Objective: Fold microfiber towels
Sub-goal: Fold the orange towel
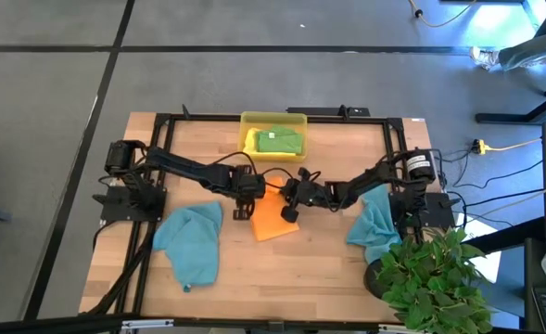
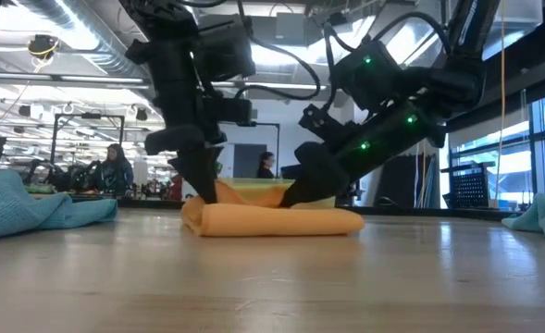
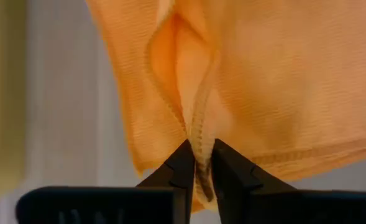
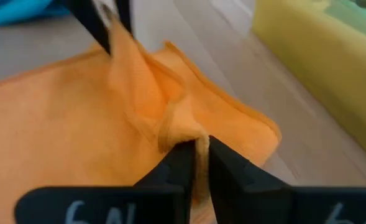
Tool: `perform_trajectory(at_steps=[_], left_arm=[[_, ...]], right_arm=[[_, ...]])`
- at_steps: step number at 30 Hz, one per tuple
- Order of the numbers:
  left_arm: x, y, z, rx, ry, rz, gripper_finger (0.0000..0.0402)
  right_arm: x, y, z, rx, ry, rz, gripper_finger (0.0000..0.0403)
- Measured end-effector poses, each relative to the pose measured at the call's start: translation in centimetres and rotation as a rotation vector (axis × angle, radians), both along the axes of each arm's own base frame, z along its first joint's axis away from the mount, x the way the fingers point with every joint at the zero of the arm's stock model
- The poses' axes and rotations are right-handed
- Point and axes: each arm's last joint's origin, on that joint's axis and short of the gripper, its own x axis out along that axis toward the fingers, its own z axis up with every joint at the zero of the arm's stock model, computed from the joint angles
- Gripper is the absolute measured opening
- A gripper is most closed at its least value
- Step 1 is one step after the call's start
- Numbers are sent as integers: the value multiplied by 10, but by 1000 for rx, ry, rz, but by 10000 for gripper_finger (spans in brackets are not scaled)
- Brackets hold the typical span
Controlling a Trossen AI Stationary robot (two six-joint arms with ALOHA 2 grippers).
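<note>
Orange towel (image 1: 274, 221) lies folded near the middle of the wooden surface (image 1: 282, 274), and both arms meet over its far edge. Seen from above, the left pincer (image 1: 244, 210) comes down on the towel's left corner and the right pincer (image 1: 289, 211) on its right corner, the two close together but apart. Each wrist view shows dark fingers nearly pressed together with a hemmed fold of orange cloth pinched between the tips; in the left one the stitched edge runs straight down into the narrow gap (image 3: 199, 163), and in the right one the cloth bunches up just ahead of the tips (image 4: 196, 152). From surface height the towel (image 2: 277, 219) looks like a low doubled roll resting flat, with the left arm's fingers coming almost straight down on one end and the right arm's slanting in on the other.

Behind the towel stands a translucent yellow tray (image 1: 250, 120) against the far rail, holding a green towel (image 1: 278, 140). One teal-blue towel (image 1: 191, 243) sprawls crumpled on the left part of the surface, well apart from the orange one. Another teal-blue towel (image 1: 376, 227) is heaped on the right, near the right arm's base and just beside a leafy potted plant (image 1: 430, 276) at the near right corner
</note>
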Motion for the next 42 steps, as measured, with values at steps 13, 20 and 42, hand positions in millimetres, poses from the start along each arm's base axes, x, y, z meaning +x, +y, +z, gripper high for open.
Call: perform_trajectory(at_steps=[13,20,42], left_arm=[[-9,-4,19,123,-13,51,80],[-22,-5,43,130,-80,127,78],[-20,-29,11,70,-598,-22,78]], right_arm=[[-1,-1,4,-15,-11,-55,123],[-7,-5,18,-79,-1,-206,162],[-7,16,36,-138,23,188,131]])
